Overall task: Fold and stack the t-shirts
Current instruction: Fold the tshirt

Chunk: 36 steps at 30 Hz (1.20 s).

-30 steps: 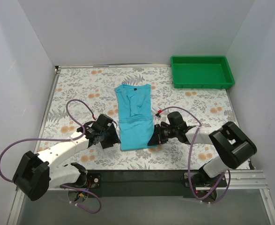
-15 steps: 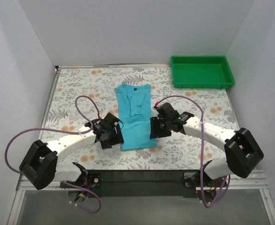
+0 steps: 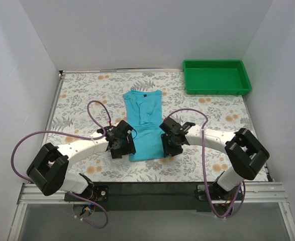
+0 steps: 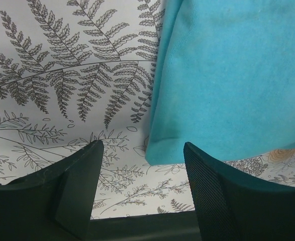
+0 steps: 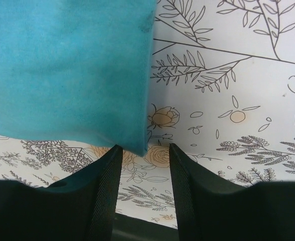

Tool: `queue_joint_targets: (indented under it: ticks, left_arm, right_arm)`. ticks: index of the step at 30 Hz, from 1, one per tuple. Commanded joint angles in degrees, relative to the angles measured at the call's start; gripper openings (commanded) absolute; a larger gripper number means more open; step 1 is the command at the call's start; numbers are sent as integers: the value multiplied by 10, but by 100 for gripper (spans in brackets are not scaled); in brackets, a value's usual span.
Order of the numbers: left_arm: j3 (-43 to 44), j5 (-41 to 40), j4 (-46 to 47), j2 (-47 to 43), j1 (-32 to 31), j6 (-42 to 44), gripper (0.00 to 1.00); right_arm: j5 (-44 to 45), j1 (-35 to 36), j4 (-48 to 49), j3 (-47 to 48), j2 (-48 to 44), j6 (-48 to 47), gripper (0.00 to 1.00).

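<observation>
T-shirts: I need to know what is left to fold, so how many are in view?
1. The turquoise t-shirt lies folded into a long strip at the middle of the floral table; another could be hidden beneath it.

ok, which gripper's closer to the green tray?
Right. The right gripper sits by the near right corner of the shirt, toward the green tray; the left gripper by its near left corner, farther off.
</observation>
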Motion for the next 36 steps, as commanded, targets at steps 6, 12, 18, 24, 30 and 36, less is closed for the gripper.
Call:
queue_joint_targets:
  ticks: [6,12,18,24,30,36]
  left_arm:
    - [6,-25,-4,17,-17,-18,61]
    - [9,-35,-13,31,-22,-22,61]
    - [9,-32,-22,36,-32,-29,61]
    - [-2,-32,-35,31,-36,-40,59]
    - [17,-38,-39,72,-54,-38,55]
    - [37,-52,-53,118,-83,-35,51]
  right_arm:
    - [32,13,-1,-14,34,8,33]
    - [30,31,-2,0,60,3,24]
    - [26,43,-2,4,73,1,4]
    - [27,43,-7,7,68,-3,1]
    - [28,43,-14,15,68,-6,1]
    - [29,44,-16,19,66,-9,1]
